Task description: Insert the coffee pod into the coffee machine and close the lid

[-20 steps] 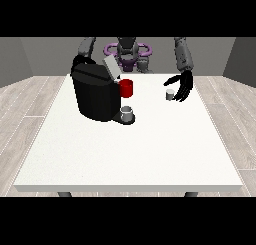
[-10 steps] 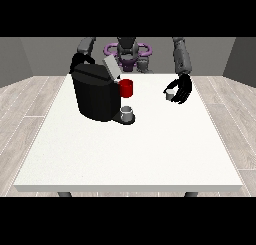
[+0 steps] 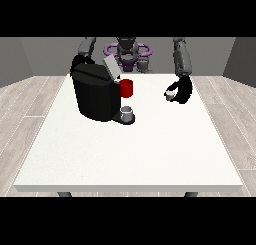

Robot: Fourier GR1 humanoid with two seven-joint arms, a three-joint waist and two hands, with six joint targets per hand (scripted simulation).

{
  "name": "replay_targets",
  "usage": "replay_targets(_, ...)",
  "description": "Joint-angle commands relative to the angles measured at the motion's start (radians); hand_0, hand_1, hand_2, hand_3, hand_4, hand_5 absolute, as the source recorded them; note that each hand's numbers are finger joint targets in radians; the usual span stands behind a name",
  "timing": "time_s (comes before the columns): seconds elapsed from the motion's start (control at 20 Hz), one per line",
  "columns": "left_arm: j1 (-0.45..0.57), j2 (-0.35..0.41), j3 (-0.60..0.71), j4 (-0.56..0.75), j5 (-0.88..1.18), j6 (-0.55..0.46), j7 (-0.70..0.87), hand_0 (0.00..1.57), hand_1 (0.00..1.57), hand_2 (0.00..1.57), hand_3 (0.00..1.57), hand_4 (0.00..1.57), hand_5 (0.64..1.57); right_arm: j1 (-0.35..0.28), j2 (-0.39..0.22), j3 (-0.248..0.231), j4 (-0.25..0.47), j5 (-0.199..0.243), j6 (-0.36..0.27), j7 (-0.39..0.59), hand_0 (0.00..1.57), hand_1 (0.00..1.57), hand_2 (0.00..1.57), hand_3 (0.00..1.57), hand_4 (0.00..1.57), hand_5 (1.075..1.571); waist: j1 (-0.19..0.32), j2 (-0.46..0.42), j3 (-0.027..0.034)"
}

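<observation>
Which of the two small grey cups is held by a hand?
The pod, in the hand at the view's right; the other cup stands under the coffee machine.

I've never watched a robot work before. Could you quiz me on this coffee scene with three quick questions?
1. True or false: the lid of the coffee machine is shut.
2. What does the hand at the view's right hold: A) the red cup, B) the small pale coffee pod, C) nothing?
3. What stands on the machine's tray, under the red cup?

Key: 1. False, it is raised. 2. B. 3. A small grey cup.
</observation>
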Motion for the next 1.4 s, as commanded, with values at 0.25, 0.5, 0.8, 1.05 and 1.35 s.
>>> replay_targets(0.25, -0.079, 0.022, -0.020, -0.027, -0.012, -0.129, -0.051, 1.47, 1.47, 1.47, 1.41, 0.61, 1.571, -0.017, -0.009, -0.038, 0.081, -0.019, -0.010, -0.002, 0.00, 0.00, 0.00, 0.00, 0.43, 1.571, 0.030, -0.057, -0.0023)
replay_targets(0.5, -0.142, -0.035, -0.045, -0.109, -0.016, -0.171, 0.023, 1.34, 1.34, 1.40, 1.36, 0.59, 1.571, 0.040, -0.025, -0.071, 0.194, -0.049, 0.041, -0.101, 0.00, 0.00, 0.00, 0.00, 0.46, 1.571, 0.039, -0.114, -0.0015)
replay_targets(0.8, -0.204, 0.002, -0.041, -0.148, -0.007, -0.294, 0.012, 1.23, 1.23, 1.32, 1.29, 0.57, 1.571, -0.033, -0.030, -0.078, 0.207, -0.051, 0.024, -0.053, 0.00, 0.00, 0.00, 0.00, 0.51, 1.571, 0.051, -0.126, -0.0020)
replay_targets(1.05, -0.288, -0.035, -0.024, -0.185, 0.012, -0.342, 0.105, 1.25, 1.25, 1.33, 1.28, 0.54, 1.571, -0.031, -0.037, -0.089, 0.257, -0.067, 0.063, -0.135, 0.00, 0.00, 0.00, 0.00, 0.49, 1.571, 0.034, -0.117, -0.0018)
replay_targets(1.35, -0.351, 0.007, 0.012, -0.155, -0.025, -0.246, 0.105, 1.26, 1.26, 1.33, 1.28, 0.54, 1.571, -0.070, -0.001, -0.023, 0.145, -0.053, 0.032, -0.063, 0.00, 0.00, 0.00, 0.00, 0.50, 1.571, -0.051, -0.062, -0.0025)
